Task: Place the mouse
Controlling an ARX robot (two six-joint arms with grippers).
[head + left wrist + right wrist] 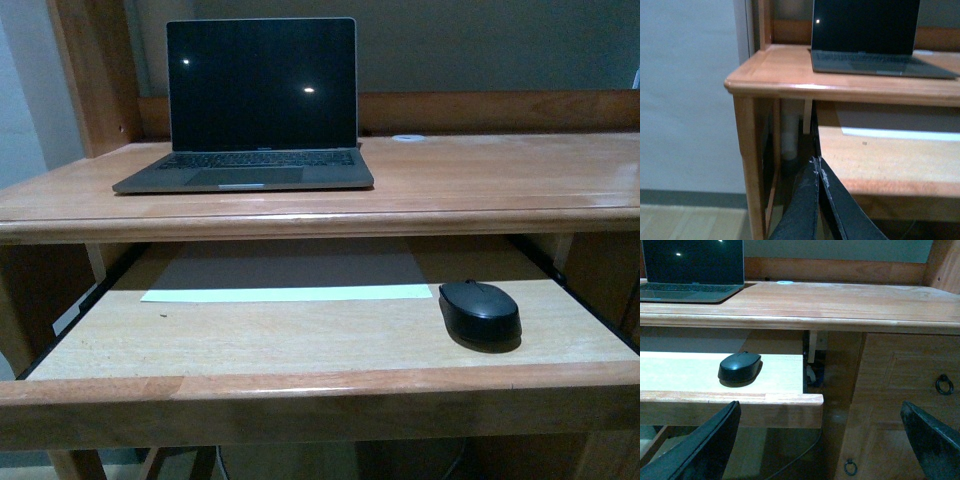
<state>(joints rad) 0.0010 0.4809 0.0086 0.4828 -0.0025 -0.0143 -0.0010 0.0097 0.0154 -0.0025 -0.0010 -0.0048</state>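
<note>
- The small matte black oval mouse [480, 310] lay on the pale wooden pull-out shelf [250, 335], its long axis seemingly running far-left to near-right.
- The lettering on the grey laptop [262, 120] was too small to read.
- The left gripper [817, 172] was pinched closed and empty; the right gripper [819, 405] was spread wide.

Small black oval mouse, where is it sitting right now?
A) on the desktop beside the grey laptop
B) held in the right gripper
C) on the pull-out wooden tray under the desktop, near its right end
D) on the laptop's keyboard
C: the small matte black oval mouse lies free on the pale pull-out wooden tray, near its right end, below the desktop on which the open grey laptop stands.
</note>
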